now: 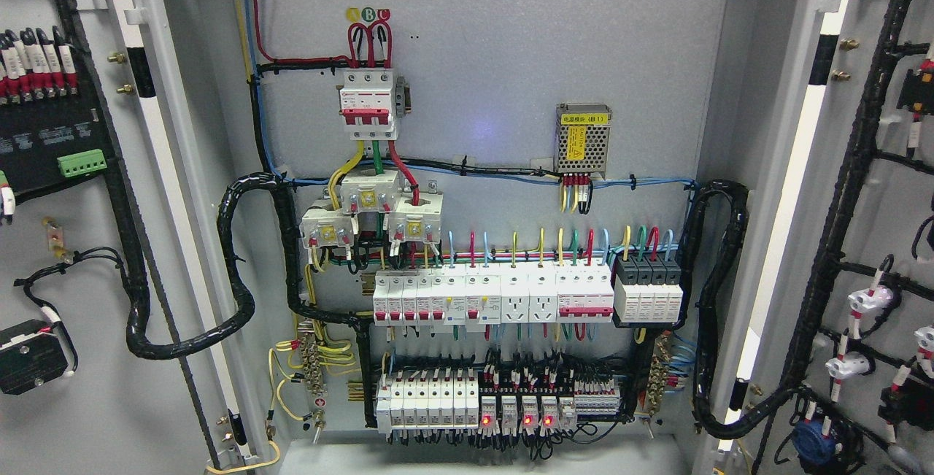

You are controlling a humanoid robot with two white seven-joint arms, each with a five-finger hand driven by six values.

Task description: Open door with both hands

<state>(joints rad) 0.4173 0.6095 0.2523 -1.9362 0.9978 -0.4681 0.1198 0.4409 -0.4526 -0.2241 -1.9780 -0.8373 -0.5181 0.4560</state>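
Even white light falls on the grey back panel point(496, 59), with perhaps a faint bluish glare.

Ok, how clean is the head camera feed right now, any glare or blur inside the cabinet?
Head view: evenly lit and mostly sharp; a faint bluish glare spot on the back panel; bright washed-out strips on both door edges, strongest on the right door; relay indicator lights bloom red; corners look slightly soft.
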